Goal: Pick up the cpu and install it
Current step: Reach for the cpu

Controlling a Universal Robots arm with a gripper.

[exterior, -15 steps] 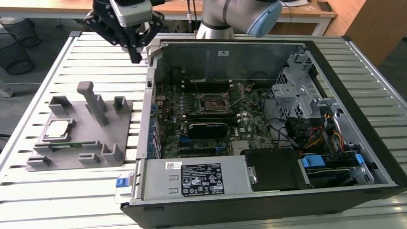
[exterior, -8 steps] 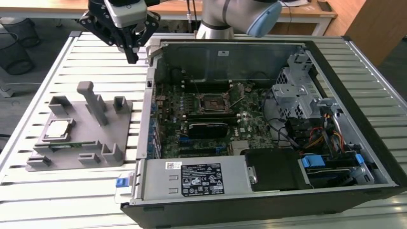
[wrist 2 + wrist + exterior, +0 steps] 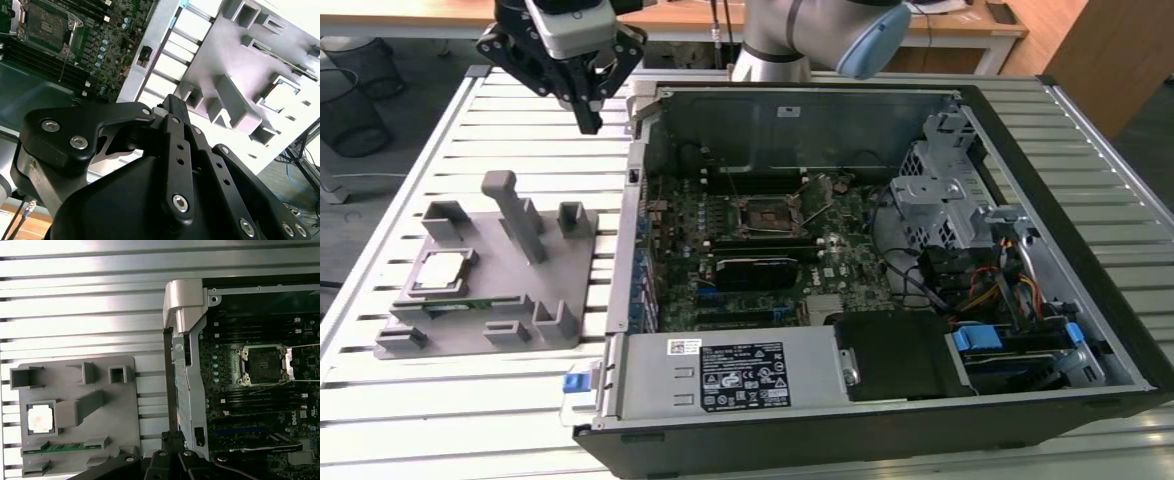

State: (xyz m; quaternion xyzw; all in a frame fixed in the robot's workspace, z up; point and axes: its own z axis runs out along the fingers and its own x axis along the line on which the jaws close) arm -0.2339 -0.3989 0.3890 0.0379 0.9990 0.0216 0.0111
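**Pincer (image 3: 591,122) clenched on nothing above the table (image 3: 520,130)**

Your cpu (image 3: 443,270) lies flat in a pocket of the grey fixture (image 3: 520,290), on the exterior view's left of the open computer case (image 3: 854,450), whose motherboard socket (image 3: 765,215) shows inside. Your pincer hangs well apart from the cpu, near the case wall.

Tall fixture posts (image 3: 518,225) beside the cpu (image 3: 443,270)

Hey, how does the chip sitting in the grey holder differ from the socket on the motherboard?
The chip is a bright silvery plate; the socket is dark inside a metal frame. The chip sits in the grey holder on the table, outside the case; the socket lies on the green board inside it. Both are square and lie flat.
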